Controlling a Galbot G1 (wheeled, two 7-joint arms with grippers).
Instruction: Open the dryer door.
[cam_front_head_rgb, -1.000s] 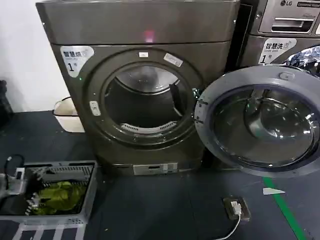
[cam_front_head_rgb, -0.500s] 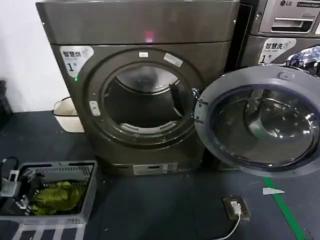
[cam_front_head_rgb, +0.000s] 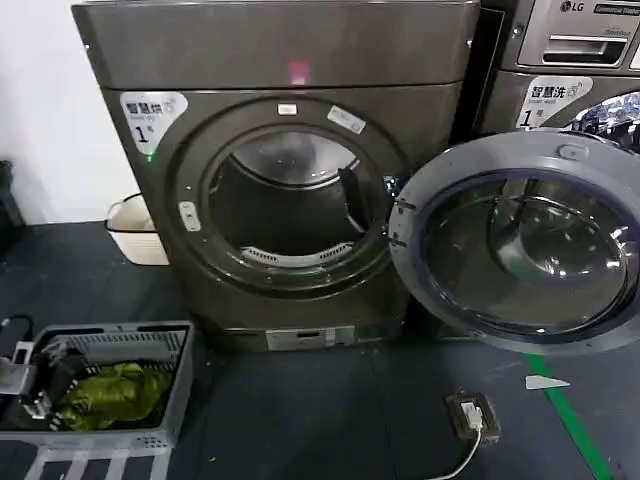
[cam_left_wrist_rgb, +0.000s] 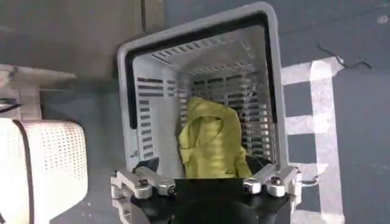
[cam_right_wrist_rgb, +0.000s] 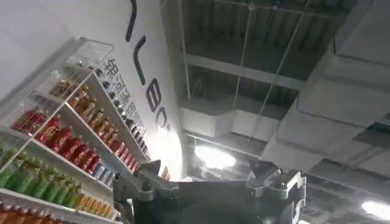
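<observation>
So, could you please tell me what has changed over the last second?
The left end effector has drifted to the left over the laundry basket's left side, grasping nothing. The dryer door stays swung wide open to the right, and the yellow-green cloth still lies in the basket.

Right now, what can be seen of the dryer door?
The dryer door is a large round porthole, swung fully open to the right of the drum opening. Its grey plastic inner rim faces the camera around dark tinted glass. It hangs from hinges on its left edge, in front of the neighbouring LG machine. Nothing is gripping it.
</observation>
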